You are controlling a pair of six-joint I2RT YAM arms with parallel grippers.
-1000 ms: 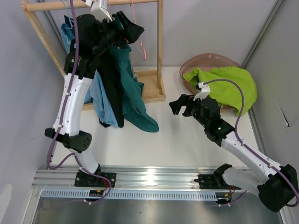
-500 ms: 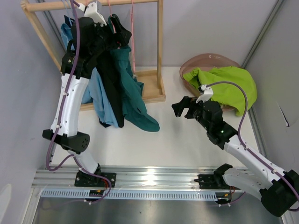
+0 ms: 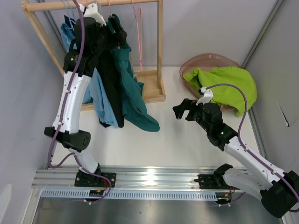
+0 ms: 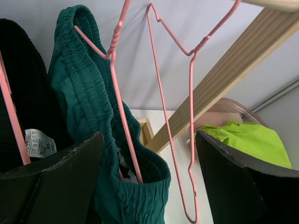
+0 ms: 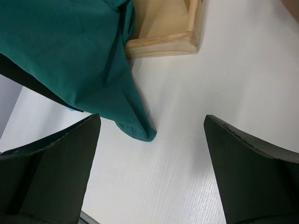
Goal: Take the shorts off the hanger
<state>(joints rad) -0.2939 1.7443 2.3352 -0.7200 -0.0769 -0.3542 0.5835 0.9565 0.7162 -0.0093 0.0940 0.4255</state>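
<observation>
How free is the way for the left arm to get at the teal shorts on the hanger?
Probably yes. The left pincer is open, right at the waistband of the teal shorts, with nothing between them. Only the pink hanger wire runs through the waistband, and an empty hanger hangs close beside.

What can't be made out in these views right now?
- Top view: the left arm covers the middle of the rack, so how many garments hang there is unclear.
- Left wrist view: the black shorts are cut off by the left edge.
- Right wrist view: the teal shorts run past the top edge.
- Top view: the lime shorts hide the basket's inside.
</observation>
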